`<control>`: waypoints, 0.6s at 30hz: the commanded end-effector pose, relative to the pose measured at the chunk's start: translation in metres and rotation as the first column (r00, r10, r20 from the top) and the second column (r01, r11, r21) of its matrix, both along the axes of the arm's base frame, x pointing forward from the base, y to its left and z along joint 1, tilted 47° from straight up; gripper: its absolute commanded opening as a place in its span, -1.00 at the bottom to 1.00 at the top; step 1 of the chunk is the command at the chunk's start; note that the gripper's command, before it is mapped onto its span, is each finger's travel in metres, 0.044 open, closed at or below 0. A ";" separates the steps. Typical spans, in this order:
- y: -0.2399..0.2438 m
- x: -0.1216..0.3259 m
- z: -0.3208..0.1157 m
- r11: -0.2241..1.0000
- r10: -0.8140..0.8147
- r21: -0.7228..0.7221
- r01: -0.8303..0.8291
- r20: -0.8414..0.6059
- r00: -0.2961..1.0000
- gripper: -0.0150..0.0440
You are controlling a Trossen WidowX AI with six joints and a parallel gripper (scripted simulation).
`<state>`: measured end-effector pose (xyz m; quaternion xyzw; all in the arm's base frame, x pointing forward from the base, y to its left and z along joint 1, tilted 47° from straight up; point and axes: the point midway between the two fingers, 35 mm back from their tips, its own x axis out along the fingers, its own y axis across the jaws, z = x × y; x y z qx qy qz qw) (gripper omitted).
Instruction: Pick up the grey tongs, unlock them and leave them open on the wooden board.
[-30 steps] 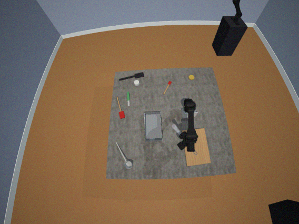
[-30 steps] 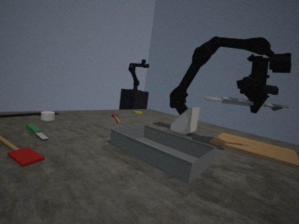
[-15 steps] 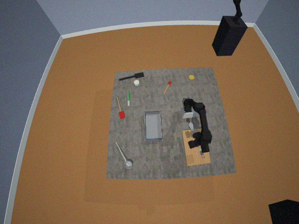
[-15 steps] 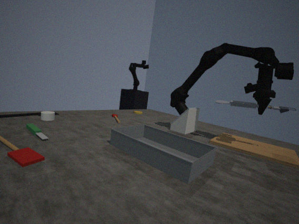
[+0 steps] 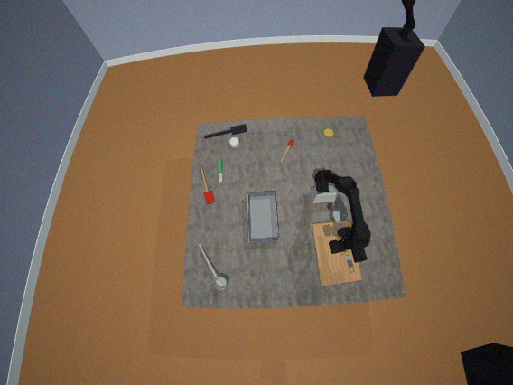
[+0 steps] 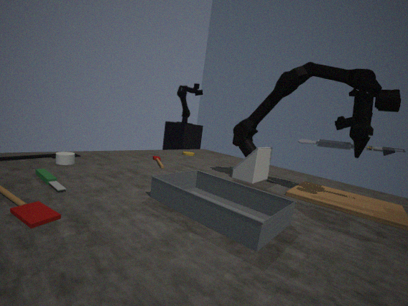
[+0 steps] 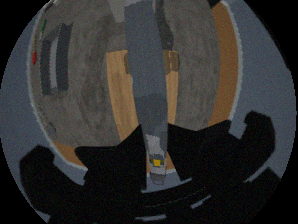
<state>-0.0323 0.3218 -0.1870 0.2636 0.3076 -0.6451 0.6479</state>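
Note:
The grey tongs hang in the air, about level, high above the wooden board. Their tips point back toward the arm's base. The hinge end, with a small yellow part, lies on the other side of the fingers. My gripper points down and is shut on the tongs, near the hinge end. The tong arms look close together; whether the lock is on cannot be seen. The roasting tin is empty.
The tin stands to the left of the board in the top view. A white wedge-shaped block stands by the arm's base. A green-handled tool, a red spatula and a ladle lie farther left.

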 end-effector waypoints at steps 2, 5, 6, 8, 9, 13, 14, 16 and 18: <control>0.003 -0.001 0.000 0.999 -0.009 0.037 0.009 -0.002 1.000 -1.00; 0.007 -0.001 -0.001 0.996 -0.009 0.083 0.010 -0.007 1.000 -1.00; 0.008 -0.001 -0.001 0.995 -0.010 0.099 0.011 -0.008 1.000 -1.00; 0.010 -0.001 -0.001 0.991 -0.010 0.130 0.012 -0.011 1.000 -1.00; 0.011 -0.001 -0.001 0.989 -0.011 0.145 0.013 -0.013 1.000 -1.00; 0.015 0.000 0.000 0.978 -0.012 0.208 0.016 -0.018 1.000 -1.00; 0.016 0.000 0.000 0.975 -0.013 0.223 0.017 -0.019 1.000 -1.00; 0.018 0.000 0.001 0.967 -0.013 0.254 0.018 -0.022 1.000 -1.00; 0.020 0.000 0.001 0.959 -0.014 0.284 0.020 -0.025 1.000 -1.00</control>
